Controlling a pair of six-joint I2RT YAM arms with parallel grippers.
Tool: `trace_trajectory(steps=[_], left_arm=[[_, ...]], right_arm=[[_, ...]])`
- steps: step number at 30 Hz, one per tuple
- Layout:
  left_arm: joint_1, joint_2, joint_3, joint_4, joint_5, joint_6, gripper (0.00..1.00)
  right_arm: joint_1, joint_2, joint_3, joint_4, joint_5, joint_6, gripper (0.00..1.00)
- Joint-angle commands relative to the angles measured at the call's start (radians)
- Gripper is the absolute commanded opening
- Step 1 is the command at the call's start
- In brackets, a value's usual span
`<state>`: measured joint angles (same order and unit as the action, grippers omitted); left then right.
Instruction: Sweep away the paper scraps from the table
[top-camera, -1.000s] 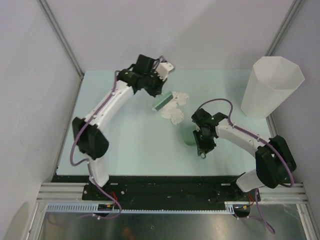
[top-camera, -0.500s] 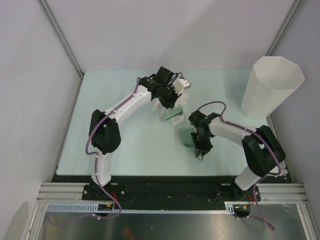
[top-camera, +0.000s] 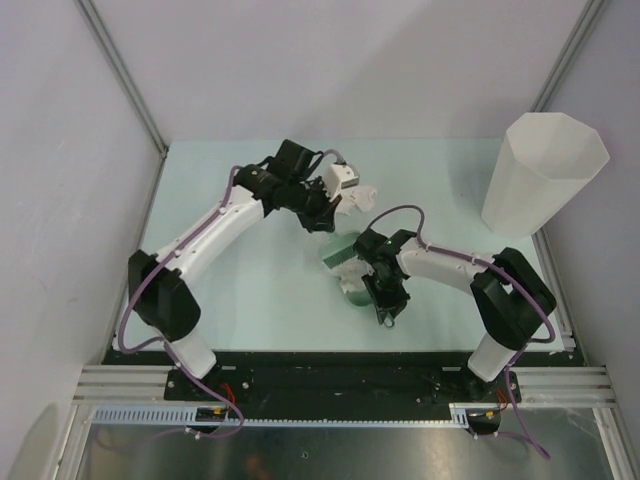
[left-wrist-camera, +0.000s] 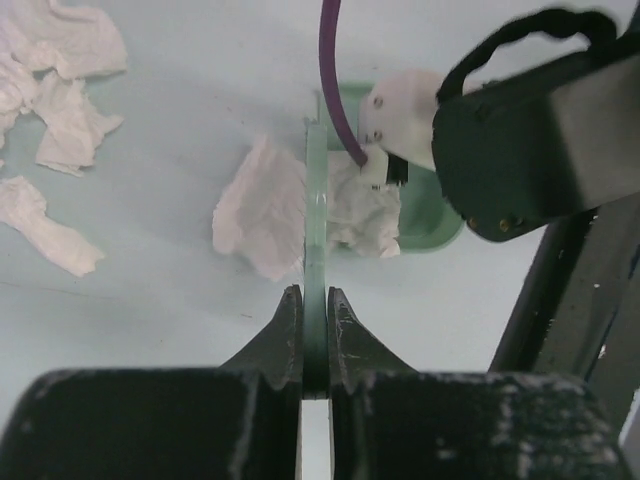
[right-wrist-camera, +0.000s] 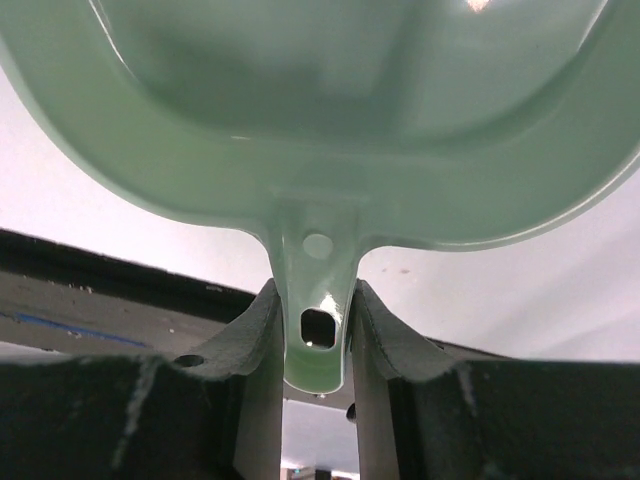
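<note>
If the dustpan (right-wrist-camera: 330, 120) lip lifts off the desk (top-camera: 250, 290), scraps could slip beneath it; the right gripper (right-wrist-camera: 318, 330), arm folded low, is clamped on its handle. Beyond, the left gripper (left-wrist-camera: 315, 325) pinches the upright green sweeper (left-wrist-camera: 316, 220), arm arching over. Paper scraps (left-wrist-camera: 258, 220) touch its blade, and more lie farther off.

Paper scraps (top-camera: 362, 194) lie on the table (top-camera: 250, 290), well apart from the bin (top-camera: 545, 175).
</note>
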<state>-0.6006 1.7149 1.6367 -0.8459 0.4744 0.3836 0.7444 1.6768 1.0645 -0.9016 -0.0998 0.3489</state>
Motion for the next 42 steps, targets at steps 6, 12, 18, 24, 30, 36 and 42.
trace_trajectory(steps=[6, 12, 18, 24, 30, 36, 42], left_arm=[[0.090, -0.072, 0.026, -0.021, -0.054, -0.035, 0.00], [0.151, 0.023, 0.031, -0.019, -0.088, -0.074, 0.00], [0.139, 0.048, -0.009, -0.021, 0.049, -0.074, 0.00], [0.107, 0.032, -0.051, -0.021, 0.151, -0.052, 0.00], [0.153, -0.014, -0.018, -0.021, 0.067, -0.080, 0.00], [0.243, -0.050, 0.020, -0.021, 0.016, -0.091, 0.00], [0.255, -0.110, 0.020, -0.021, -0.005, -0.069, 0.00]], right_arm=[[0.090, -0.061, 0.022, -0.146, -0.018, 0.047, 0.00], [0.052, -0.026, 0.023, -0.073, -0.017, -0.004, 0.00], [0.035, 0.075, 0.055, 0.016, 0.046, -0.071, 0.00], [0.021, 0.097, 0.120, 0.061, 0.098, -0.085, 0.00], [-0.010, -0.015, 0.124, -0.009, 0.179, -0.091, 0.00], [-0.028, -0.123, 0.124, -0.063, 0.164, -0.110, 0.00], [-0.062, -0.164, 0.159, -0.117, 0.150, -0.117, 0.00]])
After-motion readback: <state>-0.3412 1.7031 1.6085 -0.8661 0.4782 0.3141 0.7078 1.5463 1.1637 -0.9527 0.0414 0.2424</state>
